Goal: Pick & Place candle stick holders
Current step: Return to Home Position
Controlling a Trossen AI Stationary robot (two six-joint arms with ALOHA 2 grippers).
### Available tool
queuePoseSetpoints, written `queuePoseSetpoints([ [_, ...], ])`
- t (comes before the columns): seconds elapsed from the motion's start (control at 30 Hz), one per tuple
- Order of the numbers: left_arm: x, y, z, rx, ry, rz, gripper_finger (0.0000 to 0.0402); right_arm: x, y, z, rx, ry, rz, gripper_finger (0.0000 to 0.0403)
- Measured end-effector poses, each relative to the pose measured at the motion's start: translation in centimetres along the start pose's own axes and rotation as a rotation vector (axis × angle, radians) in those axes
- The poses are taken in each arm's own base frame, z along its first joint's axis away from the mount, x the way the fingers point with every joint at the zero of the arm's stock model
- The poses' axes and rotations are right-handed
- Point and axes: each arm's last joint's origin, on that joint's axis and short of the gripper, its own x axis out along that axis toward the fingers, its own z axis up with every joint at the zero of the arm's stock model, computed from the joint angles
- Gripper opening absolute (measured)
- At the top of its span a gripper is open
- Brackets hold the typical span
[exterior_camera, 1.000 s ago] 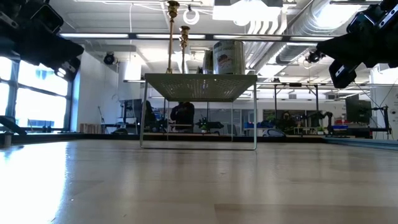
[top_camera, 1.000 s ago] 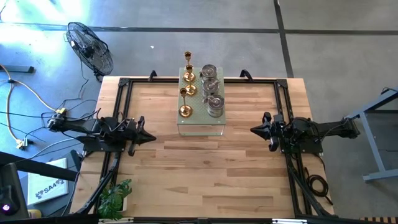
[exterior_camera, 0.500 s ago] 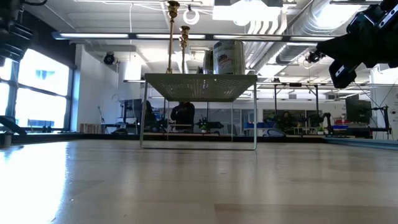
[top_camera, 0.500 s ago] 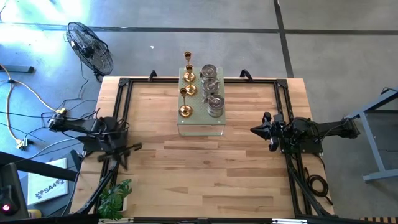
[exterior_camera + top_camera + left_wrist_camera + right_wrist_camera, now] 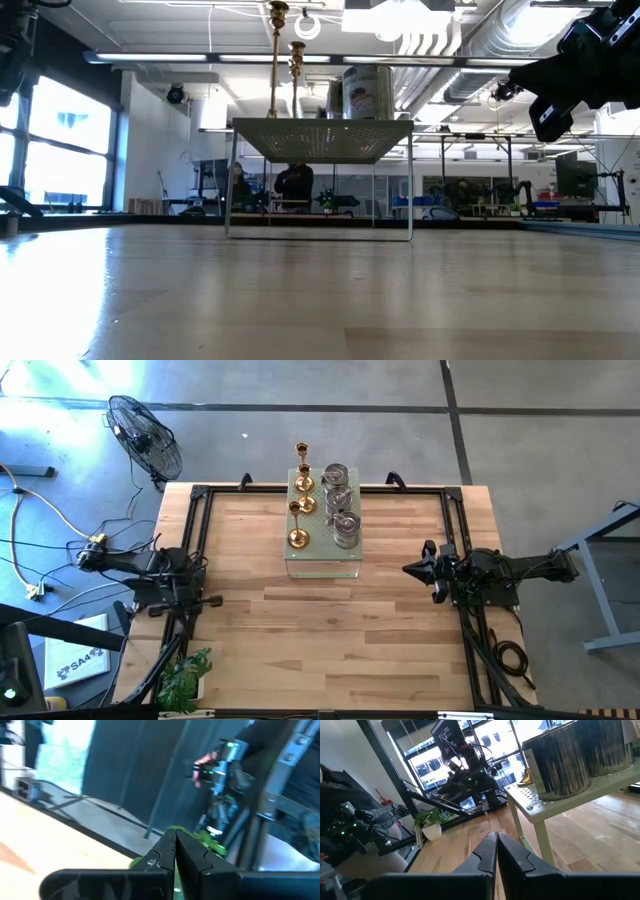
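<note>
Three gold candle stick holders (image 5: pixel 298 538) and three squat silver ones (image 5: pixel 346 528) stand upright in two rows on a pale green perforated box (image 5: pixel 322 560) at the table's far middle. The low view shows gold stems (image 5: pixel 277 60) and a silver holder (image 5: pixel 367 92) on the box top. My left gripper (image 5: pixel 175 840) is shut with nothing in it at the table's left edge (image 5: pixel 186 618), pointing toward the near left corner. My right gripper (image 5: pixel 408 569) is shut and holds nothing at the right side, pointing at the box; silver holders (image 5: pixel 560 760) show ahead of it (image 5: pixel 496 837).
Black rails (image 5: pixel 195 520) frame the table's sides. A potted plant (image 5: pixel 185 680) sits at the near left corner. A fan (image 5: pixel 145 435) stands on the floor beyond the far left. Bare wood (image 5: pixel 320 640) lies between the arms and in front of the box.
My left gripper has swung level at the wrist from pointing toward the table's right to pointing toward the near left corner, staying shut. It has all but gone out of the low view. My right arm and the holders have kept still.
</note>
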Motion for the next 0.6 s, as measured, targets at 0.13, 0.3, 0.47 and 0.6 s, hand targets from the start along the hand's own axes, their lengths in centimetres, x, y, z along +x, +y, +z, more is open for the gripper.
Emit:
queuePoseSetpoints([
  [0.13, 0.0, 0.2, 0.1, 0.001, -0.018, 0.069, 0.0005, 0.0, 0.0, 0.0, 0.0, 0.0, 0.0, 0.0008],
  [0.3, 0.0, 0.5, 0.2, 0.001, -0.043, 0.166, 0.0005, 0.0, 0.0, 0.0, 0.0, 0.0, 0.0, 0.0005],
  [0.47, -0.2, 1.0, 0.4, 0.013, -0.105, 0.379, 0.0005, 0.0, 0.0, 0.0, 0.0, 0.001, 0.0, 0.0007],
  [0.6, -0.6, 1.7, 0.6, -0.024, -0.179, 0.633, 0.0005, 0.0, 0.0, 0.0, 0.0, 0.001, 0.0, 0.0007],
])
